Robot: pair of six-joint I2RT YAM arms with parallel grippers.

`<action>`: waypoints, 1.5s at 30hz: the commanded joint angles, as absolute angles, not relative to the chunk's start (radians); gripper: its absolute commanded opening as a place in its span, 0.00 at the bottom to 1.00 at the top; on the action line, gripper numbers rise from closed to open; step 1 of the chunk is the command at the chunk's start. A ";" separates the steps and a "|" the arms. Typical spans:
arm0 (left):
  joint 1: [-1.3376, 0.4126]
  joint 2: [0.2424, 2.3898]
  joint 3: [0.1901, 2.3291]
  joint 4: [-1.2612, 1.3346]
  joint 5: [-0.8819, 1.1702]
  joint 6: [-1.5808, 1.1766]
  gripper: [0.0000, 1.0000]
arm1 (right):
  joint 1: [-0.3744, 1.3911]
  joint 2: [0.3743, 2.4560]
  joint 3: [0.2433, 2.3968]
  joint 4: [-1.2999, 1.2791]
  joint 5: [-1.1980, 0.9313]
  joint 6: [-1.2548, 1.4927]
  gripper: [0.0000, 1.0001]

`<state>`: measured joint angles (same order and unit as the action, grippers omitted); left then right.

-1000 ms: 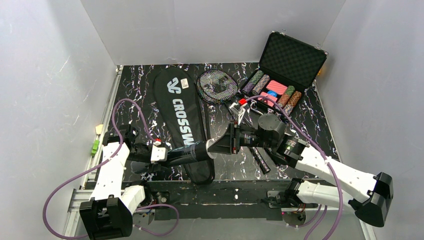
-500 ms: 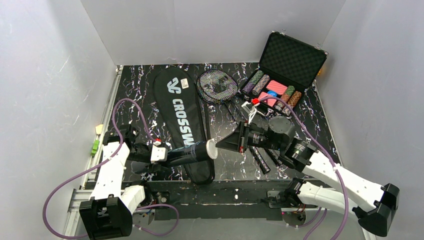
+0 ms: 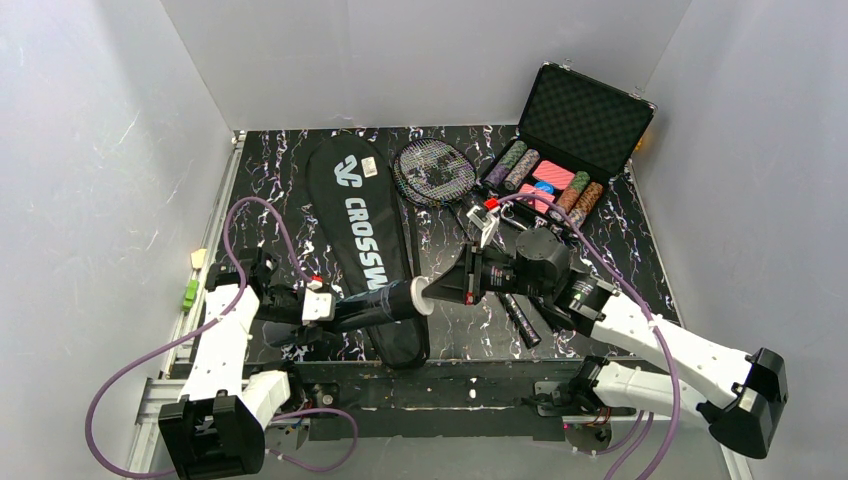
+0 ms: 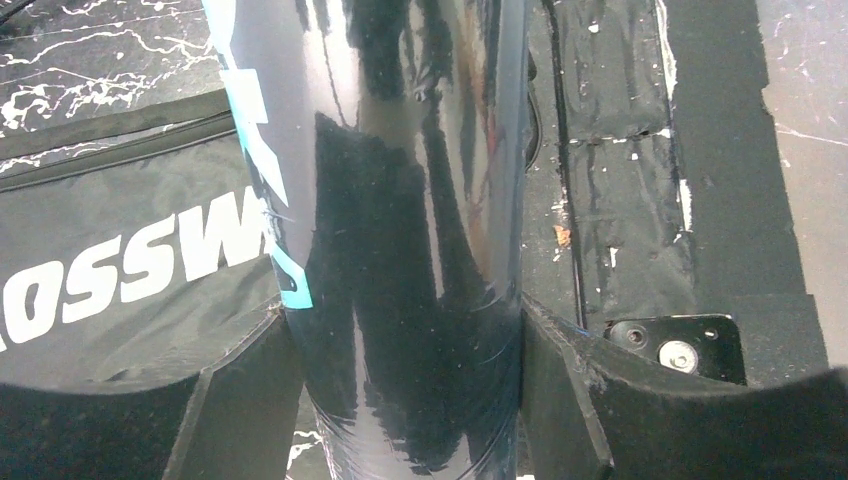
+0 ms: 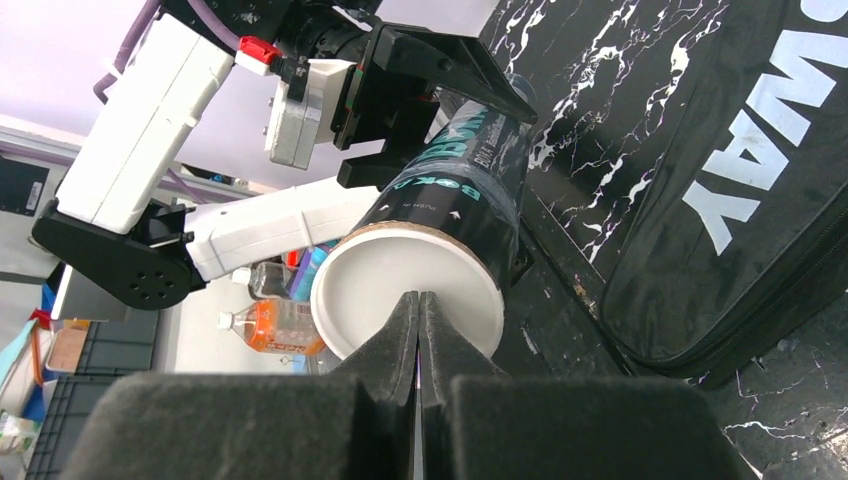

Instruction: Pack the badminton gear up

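Top external: tube (image 3: 385, 303) lies crosswise, lid (image 5: 370, 285) rightward — left gripper (image 3: 348, 312) clamps it, right gripper (image 5: 419, 298) pinched closed.

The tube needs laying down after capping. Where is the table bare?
Bare: the strip of table left of the bag, and the near patch between bag and racket handles. Crowded: far right, with racket heads and chip case.

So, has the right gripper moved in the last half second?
Yes. The right gripper slid left, away from the poker chip case, up to the white tube lid.
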<state>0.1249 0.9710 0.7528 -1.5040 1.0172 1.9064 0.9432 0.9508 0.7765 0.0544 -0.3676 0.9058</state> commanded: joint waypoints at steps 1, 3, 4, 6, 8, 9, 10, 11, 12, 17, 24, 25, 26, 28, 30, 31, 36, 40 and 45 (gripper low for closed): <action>0.123 0.945 0.775 -1.461 1.074 1.870 0.00 | 0.971 0.944 0.824 0.065 -0.345 0.881 0.01; 0.123 0.942 0.772 -1.447 1.066 1.857 0.00 | 0.982 0.948 0.831 0.054 -0.331 0.873 0.01; 0.123 0.944 0.771 -1.443 1.062 1.851 0.00 | 0.989 0.951 0.840 0.042 -0.322 0.867 0.01; 0.121 0.944 0.770 -1.442 1.052 1.850 0.00 | 1.001 0.958 0.857 0.022 -0.303 0.853 0.01; 0.121 0.944 0.766 -1.441 1.043 1.850 0.00 | 1.013 0.967 0.875 0.004 -0.288 0.838 0.01; 0.121 0.944 0.765 -1.442 1.040 1.851 0.00 | 1.018 0.972 0.888 0.001 -0.281 0.831 0.01; 0.121 0.941 0.762 -1.442 1.036 1.852 0.00 | 1.024 0.978 0.896 -0.021 -0.276 0.824 0.01; 0.121 0.942 0.760 -1.442 1.031 1.857 0.00 | 1.027 0.984 0.904 -0.033 -0.272 0.820 0.01; 0.121 0.940 0.759 -1.446 1.027 1.861 0.00 | 1.031 0.989 0.911 -0.040 -0.268 0.816 0.01; 0.115 0.935 0.746 -1.452 0.993 1.887 0.00 | 1.045 1.027 0.969 -0.118 -0.242 0.774 0.01; 0.109 0.928 0.738 -1.449 0.982 1.887 0.00 | 1.079 1.049 1.027 -0.214 -0.164 0.723 0.01; 0.108 0.928 0.737 -1.448 0.980 1.886 0.00 | 1.087 1.053 1.037 -0.232 -0.148 0.716 0.01; 0.107 0.928 0.736 -1.446 0.975 1.886 0.00 | 1.095 1.056 1.048 -0.244 -0.138 0.709 0.01; 0.105 0.928 0.736 -1.441 0.969 1.878 0.00 | 1.105 1.056 1.062 -0.255 -0.128 0.701 0.01; 0.104 0.928 0.733 -1.439 0.968 1.877 0.00 | 1.109 1.051 1.068 -0.258 -0.125 0.697 0.01; 0.104 0.929 0.735 -1.440 0.968 1.877 0.00 | 1.109 1.048 1.069 -0.258 -0.126 0.698 0.01; 0.102 0.925 0.731 -1.431 0.973 1.863 0.00 | 1.118 1.045 1.066 -0.246 -0.140 0.707 0.01; 0.101 0.924 0.735 -1.428 0.982 1.857 0.00 | 1.132 1.049 1.050 -0.226 -0.140 0.721 0.01; 0.099 0.925 0.743 -1.421 0.998 1.840 0.00 | 1.145 1.060 1.012 -0.177 -0.143 0.755 0.01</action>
<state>0.1043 0.9424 0.7292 -1.4303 0.9310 1.8545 1.1271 1.0538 1.0180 -0.2546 -0.1471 0.7338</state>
